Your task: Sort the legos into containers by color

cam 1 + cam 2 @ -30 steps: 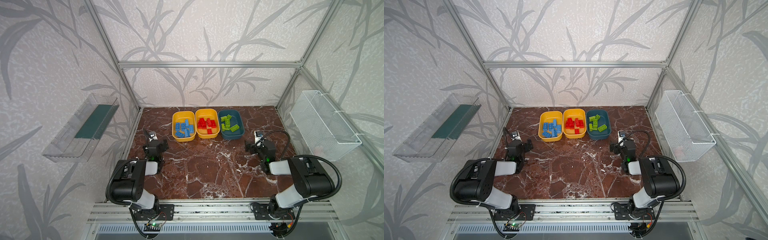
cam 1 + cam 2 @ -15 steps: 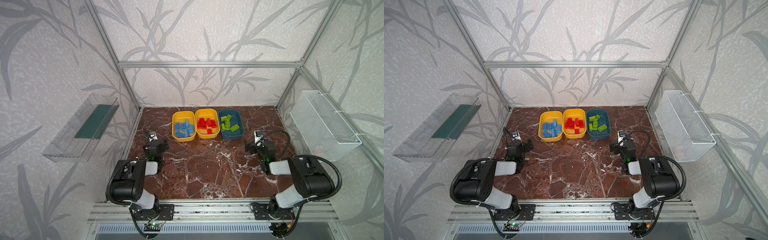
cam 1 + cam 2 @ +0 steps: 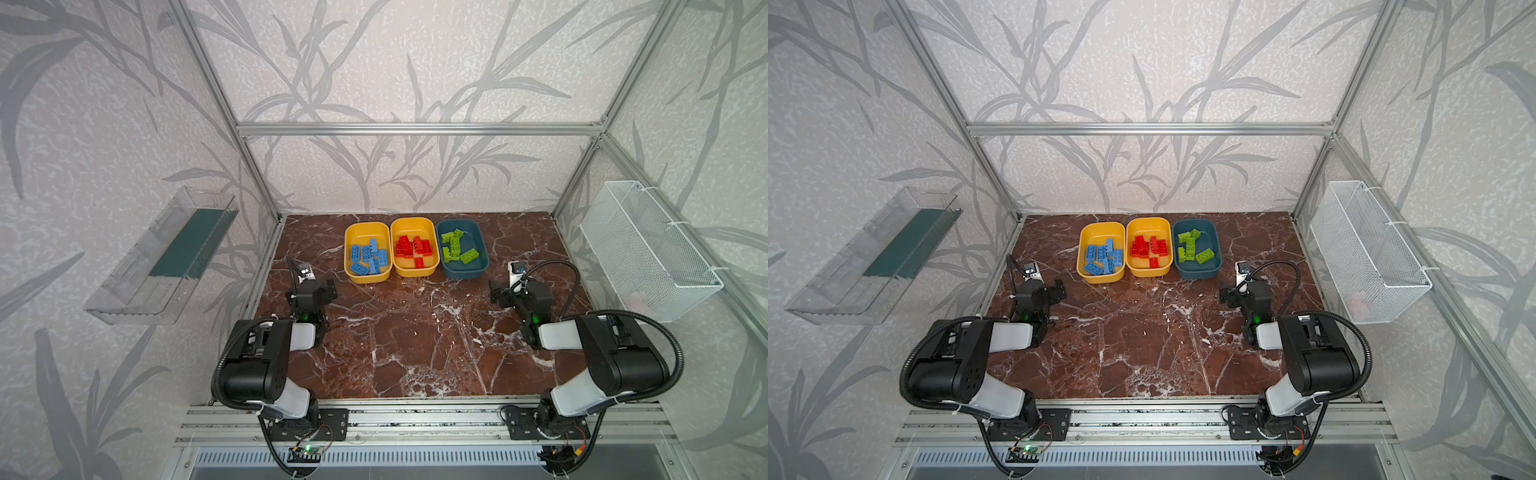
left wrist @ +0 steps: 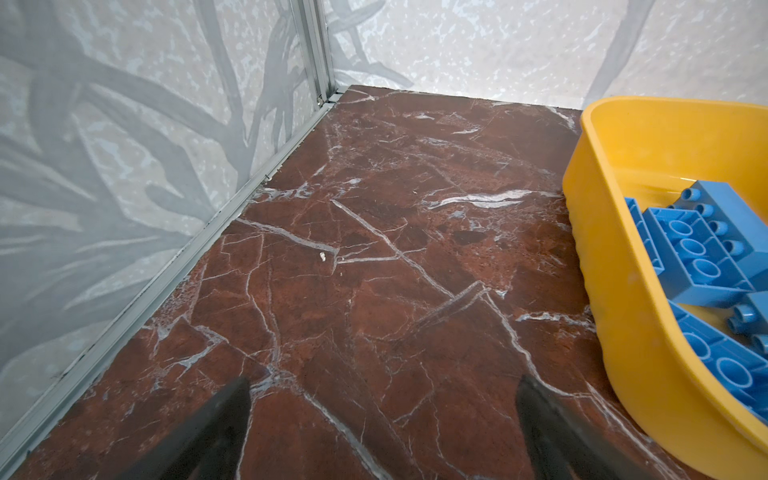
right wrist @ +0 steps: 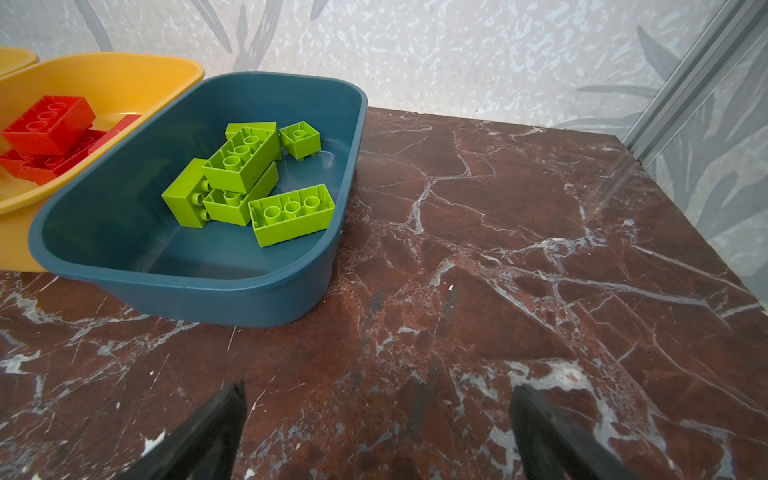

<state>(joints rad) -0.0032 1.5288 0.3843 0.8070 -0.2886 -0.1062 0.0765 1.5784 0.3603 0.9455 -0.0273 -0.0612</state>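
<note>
Three tubs stand side by side at the back of the marble table. The left yellow tub [image 3: 356, 235] [image 3: 1091, 232] [image 4: 615, 324] holds several blue legos [image 3: 368, 257] [image 4: 702, 257]. The middle yellow tub [image 3: 415, 224] [image 5: 104, 79] holds several red legos [image 3: 413, 248] [image 5: 48, 122]. The teal tub [image 3: 478, 241] [image 3: 1213, 241] [image 5: 199, 286] holds several green legos [image 3: 457, 247] [image 5: 257, 183]. My left gripper [image 3: 313, 286] [image 4: 382, 386] hovers open and empty near the left tub. My right gripper [image 3: 509, 291] [image 5: 376, 390] hovers open and empty near the teal tub.
A clear plastic tray [image 3: 166, 257] hangs on the left wall and a white wire basket [image 3: 648, 249] on the right wall. Aluminium frame posts edge the table. Bare marble [image 3: 415, 332] lies between the arms and the tubs.
</note>
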